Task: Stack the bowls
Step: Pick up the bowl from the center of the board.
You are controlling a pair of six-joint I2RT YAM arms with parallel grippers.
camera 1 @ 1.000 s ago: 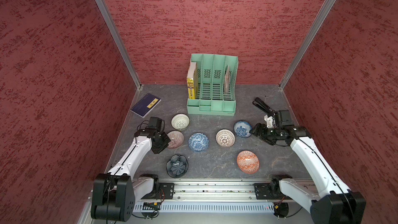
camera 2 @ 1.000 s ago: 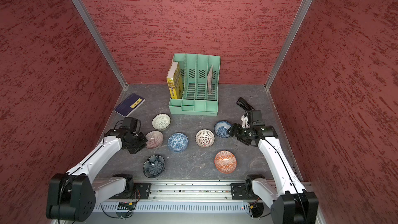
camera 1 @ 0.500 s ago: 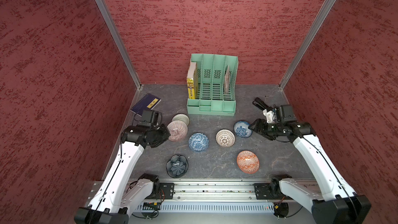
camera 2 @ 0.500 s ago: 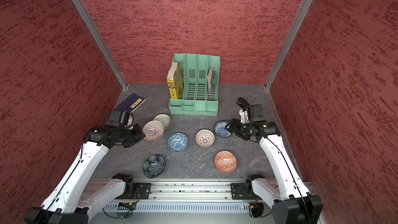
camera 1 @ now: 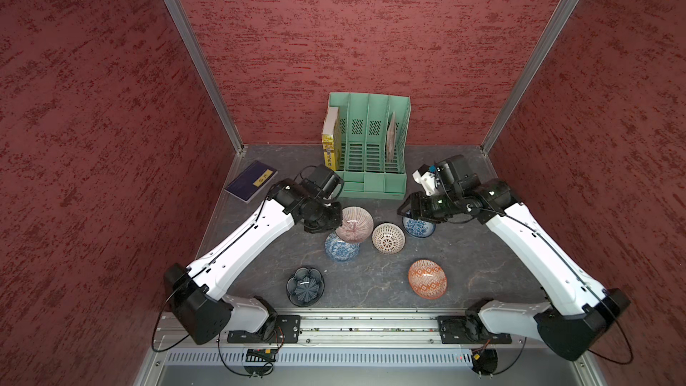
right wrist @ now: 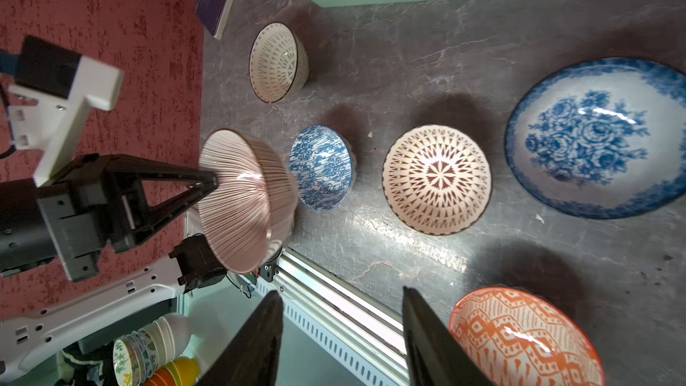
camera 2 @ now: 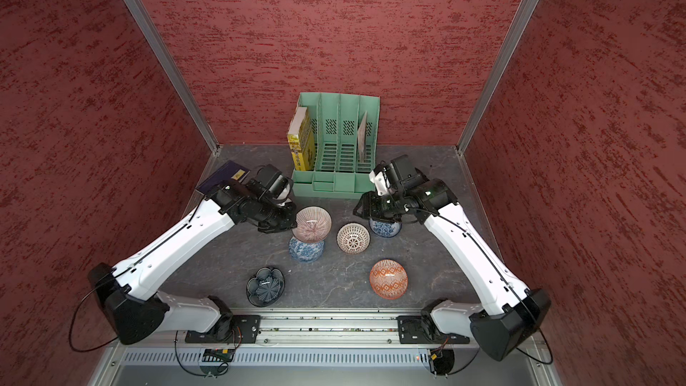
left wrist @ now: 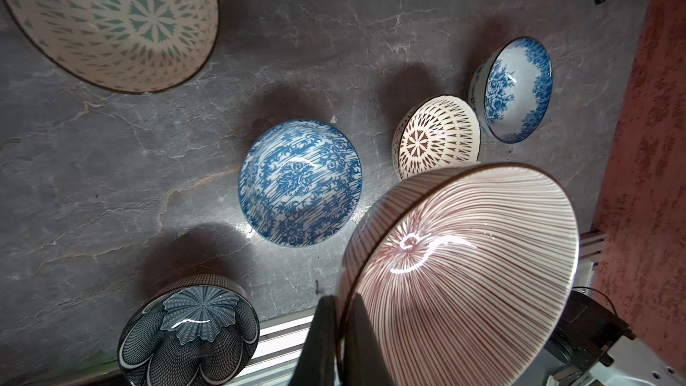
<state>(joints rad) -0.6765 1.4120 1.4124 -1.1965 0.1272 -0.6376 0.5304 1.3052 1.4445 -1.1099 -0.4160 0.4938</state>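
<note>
In both top views the left arm hides the green-lattice bowl [left wrist: 111,20]. Only the wrist views show it: white glaze with grey-green wedges, toward the bench's [camera 1: 371,284] far edge, left of middle. The left tool [left wrist: 341,300] pinches the thin rim of the pink-striped bowl [camera 1: 354,223], which it holds tilted off the bench near the middle. From above, that bowl covers part of the scroll-patterned blue-white bowl [camera 1: 341,250], which the left wrist view shows whole. The right tool [right wrist: 340,291] stands spread, with nothing between its black fingers. In the top views its body masks the rim of the rose-patterned blue-white bowl [camera 2: 386,228], toward the right edge. The glossy brown-lattice bowl [camera 1: 388,238] sits between the two blue ones. The orange diamond bowl [right wrist: 519,339] is cut off by the frame in the right wrist view. The dark scalloped bowl [camera 1: 305,286] sits near the front edge.
</note>
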